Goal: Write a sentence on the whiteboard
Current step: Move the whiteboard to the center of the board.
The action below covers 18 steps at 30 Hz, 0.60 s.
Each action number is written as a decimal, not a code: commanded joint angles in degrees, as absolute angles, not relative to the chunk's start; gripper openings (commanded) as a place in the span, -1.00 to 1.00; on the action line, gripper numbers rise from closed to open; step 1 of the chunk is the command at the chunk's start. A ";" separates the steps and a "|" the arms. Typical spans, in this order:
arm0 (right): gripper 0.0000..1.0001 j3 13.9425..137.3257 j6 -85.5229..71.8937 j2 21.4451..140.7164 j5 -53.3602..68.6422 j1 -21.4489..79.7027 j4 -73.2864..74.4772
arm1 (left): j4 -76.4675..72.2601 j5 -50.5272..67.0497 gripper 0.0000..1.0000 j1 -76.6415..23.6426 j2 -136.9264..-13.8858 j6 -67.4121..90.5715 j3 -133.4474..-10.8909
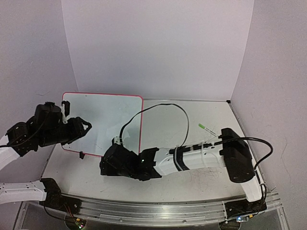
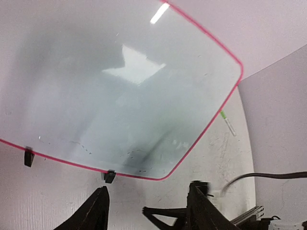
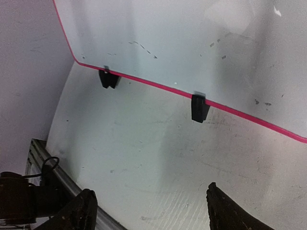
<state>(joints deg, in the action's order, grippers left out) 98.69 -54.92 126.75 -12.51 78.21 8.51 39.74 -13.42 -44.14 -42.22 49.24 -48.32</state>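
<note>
Leaning back on clip feet (image 3: 199, 108), whiteboard (image 1: 103, 117), long axis left-right

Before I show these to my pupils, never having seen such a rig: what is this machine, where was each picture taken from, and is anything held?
These are two robot arms bolted to a table. The wide picture looks down from above and behind them. The other two come from cameras on the wrists, each showing its own dark fingers: the left pincer and the right pincer. Both are open and hold nothing. A whiteboard with a pink-red rim stands on black clip feet; I see no writing, only faint grey marks. A green pen lies on the table, untouched.
</note>
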 commanded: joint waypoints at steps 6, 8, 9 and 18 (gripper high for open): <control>0.28 108.93 -61.00 136.58 -21.27 78.11 9.37 | 44.55 -14.14 0.22 -44.03 -33.76 43.03 -58.53; 0.20 110.34 -61.24 138.69 -21.66 77.96 9.40 | 44.62 -13.89 0.25 -44.03 -32.62 42.94 -59.01; 0.17 111.19 -61.23 139.65 -21.67 77.87 9.45 | 44.72 -13.68 0.27 -44.03 -32.30 42.81 -59.31; 0.03 114.77 -61.64 145.04 -23.87 76.23 10.44 | 46.46 -12.54 0.44 -44.03 -30.67 41.48 -61.39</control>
<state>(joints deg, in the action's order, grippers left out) 111.91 -61.06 142.55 -20.87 77.14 9.88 45.33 -13.16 -44.14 -31.52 43.26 -58.36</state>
